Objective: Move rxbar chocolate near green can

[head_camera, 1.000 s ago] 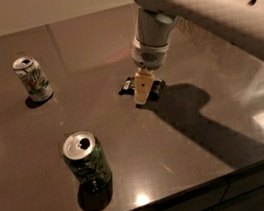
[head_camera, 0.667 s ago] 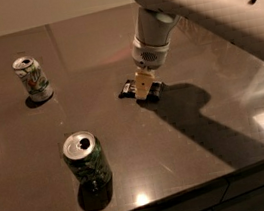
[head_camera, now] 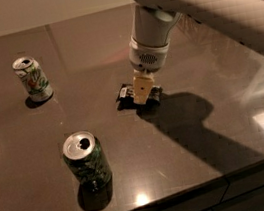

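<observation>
Jaws pointing straight down, my gripper point(head_camera: 141, 94) sits over the middle of the rxbar chocolate point(head_camera: 125, 93), low enough to be on the wrapper. The jaws are closed on the bar. The bar is held between my jaws, just off the table point(head_camera: 86, 44), with one black end poking out on each side of the jaws.

I judge it a light thing, fairly stiff under a glossy wrapper that is likely slippery, and not fragile. It is thin and hugged the tabletop, so my tips needed to go right down to the surface. The best hold is across its narrow width at the middle, where I already am, so that neither end droops or swings. A firm squeeze should do no harm.

Outward from the jaws, the green can point(head_camera: 87, 162) stands upright, well apart from me, nearer the camera and off to its left. Only bare tabletop lies between, so nothing blocks that way. The can looks easy to tip, so I would set the bar down just beside it without touching it. A white can with green and red print point(head_camera: 32, 79) stands farther off on the same side, beyond me and clear of the route.
</observation>
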Available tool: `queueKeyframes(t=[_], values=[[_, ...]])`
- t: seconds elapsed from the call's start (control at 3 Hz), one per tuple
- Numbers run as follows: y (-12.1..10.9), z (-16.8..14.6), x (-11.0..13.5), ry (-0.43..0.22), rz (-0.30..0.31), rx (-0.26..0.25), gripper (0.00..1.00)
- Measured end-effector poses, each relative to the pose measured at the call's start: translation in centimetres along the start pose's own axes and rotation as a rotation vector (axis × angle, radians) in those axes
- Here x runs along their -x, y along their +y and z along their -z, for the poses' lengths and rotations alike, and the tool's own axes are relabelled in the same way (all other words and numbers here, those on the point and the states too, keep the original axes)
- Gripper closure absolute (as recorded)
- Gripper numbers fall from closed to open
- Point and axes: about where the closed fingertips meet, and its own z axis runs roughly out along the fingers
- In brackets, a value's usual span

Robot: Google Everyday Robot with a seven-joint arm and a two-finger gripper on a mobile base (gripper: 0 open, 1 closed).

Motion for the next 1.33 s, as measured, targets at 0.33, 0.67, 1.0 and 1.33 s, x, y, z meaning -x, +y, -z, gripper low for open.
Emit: queueKeyframes(t=[0.33,0.67,1.0,1.33], values=[[3.1,-0.1,0.7,0.004,0.056,0.040,1.00],[6.4,-1.2,1.6,0.020,0.116,0.097,1.00],[8.8,-1.8,2.3,0.034,0.164,0.130,1.00],[11.0,-1.7,3.0,0.040,0.211,0.149,1.00]])
